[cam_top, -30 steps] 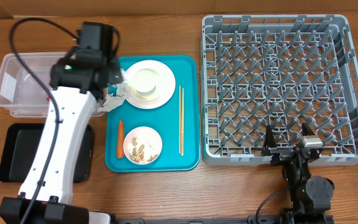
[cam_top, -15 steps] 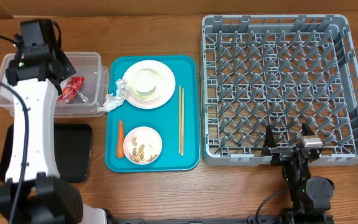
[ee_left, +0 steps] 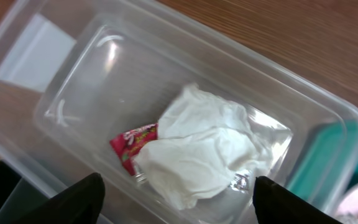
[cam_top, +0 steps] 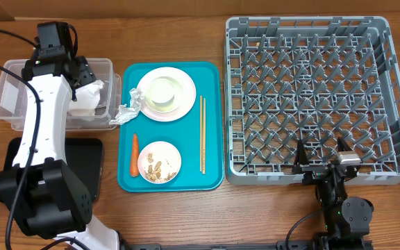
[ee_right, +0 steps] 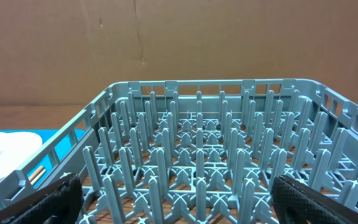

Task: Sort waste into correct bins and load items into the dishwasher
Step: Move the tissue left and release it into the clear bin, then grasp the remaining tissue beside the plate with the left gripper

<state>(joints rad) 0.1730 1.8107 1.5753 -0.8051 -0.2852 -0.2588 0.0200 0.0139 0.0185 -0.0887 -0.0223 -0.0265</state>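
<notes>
My left gripper is open above the clear tub, one of the bins, with nothing between its fingers. A crumpled white tissue lies loose in the tub, partly over a red snack wrapper. From overhead, the left gripper hangs over the tissue. The teal tray carries a plate with a white bowl on it, chopsticks, a carrot piece and a bowl of peanuts. My right gripper stands open at the front edge of the grey dishwasher rack.
A crumpled silver foil scrap sits at the teal tray's left edge beside the tub. The black tray lies below the tub, partly under my left arm. The rack fills the right half of the table.
My left arm swung from the teal tray's edge to the clear tub, and its gripper opened. The tissue now lies in the tub over the red wrapper. The right arm stayed still.
</notes>
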